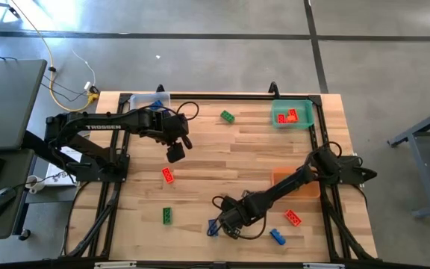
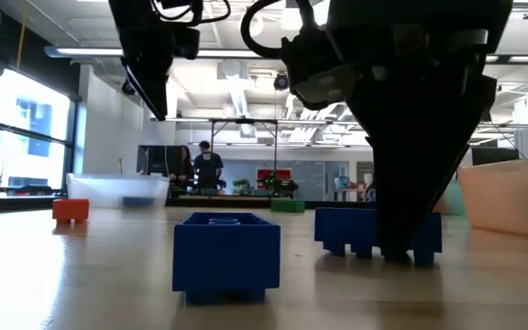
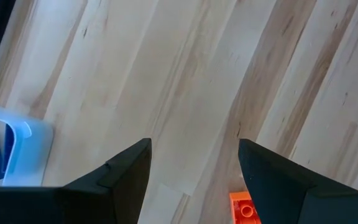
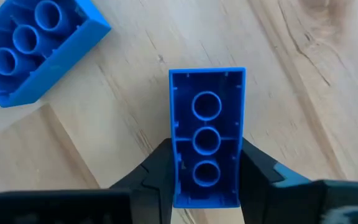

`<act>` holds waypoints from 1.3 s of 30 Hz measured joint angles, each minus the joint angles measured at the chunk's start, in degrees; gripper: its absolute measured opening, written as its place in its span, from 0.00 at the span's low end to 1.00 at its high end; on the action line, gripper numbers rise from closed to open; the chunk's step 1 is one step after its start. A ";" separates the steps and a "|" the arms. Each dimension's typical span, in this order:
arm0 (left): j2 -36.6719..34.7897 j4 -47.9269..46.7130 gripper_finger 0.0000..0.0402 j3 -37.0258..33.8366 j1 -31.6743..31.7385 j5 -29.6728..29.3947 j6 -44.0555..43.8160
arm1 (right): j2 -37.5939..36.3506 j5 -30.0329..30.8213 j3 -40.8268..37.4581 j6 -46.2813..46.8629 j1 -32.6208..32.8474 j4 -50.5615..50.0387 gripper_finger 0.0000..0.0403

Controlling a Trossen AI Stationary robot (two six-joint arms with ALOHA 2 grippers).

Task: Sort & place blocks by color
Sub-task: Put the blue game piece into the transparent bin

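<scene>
Right pincer closed on upturned blue plastic brick at near edge of wooden bench; second blue brick beside. Left pincer open, empty, hovering.

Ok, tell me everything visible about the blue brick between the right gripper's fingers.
The blue brick is a small rectangular plastic toy block lying upside down, its hollow underside showing three round tubes in a row. It rests on the wooden table near the front edge, and the right gripper has closed on its long sides, one dark finger against each. A second blue brick, also upturned, lies close by without touching it.
</scene>
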 joint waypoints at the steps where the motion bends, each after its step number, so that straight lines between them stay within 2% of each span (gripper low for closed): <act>1: 0.00 0.01 0.57 0.00 0.00 0.26 0.01 | -0.01 -0.26 0.04 -0.01 -0.03 -0.01 0.25; 6: -0.22 0.05 0.57 0.00 0.00 1.53 0.04 | 0.26 -1.66 2.85 -3.29 -0.11 -3.80 0.25; 17: -4.76 0.64 0.57 0.00 0.14 1.66 3.08 | 0.24 3.41 10.87 -14.51 -4.41 -18.16 0.25; 23: -10.62 0.77 0.57 0.00 0.44 1.93 5.37 | 0.17 4.66 15.35 -21.85 -8.65 -20.78 0.25; 29: -17.47 1.44 0.57 0.00 0.44 1.92 7.36 | 0.17 8.72 20.84 -31.82 -14.48 -22.95 0.25; 39: -27.01 1.95 0.57 0.00 0.44 0.83 8.66 | 0.11 7.98 33.99 -46.65 -25.38 -23.32 0.25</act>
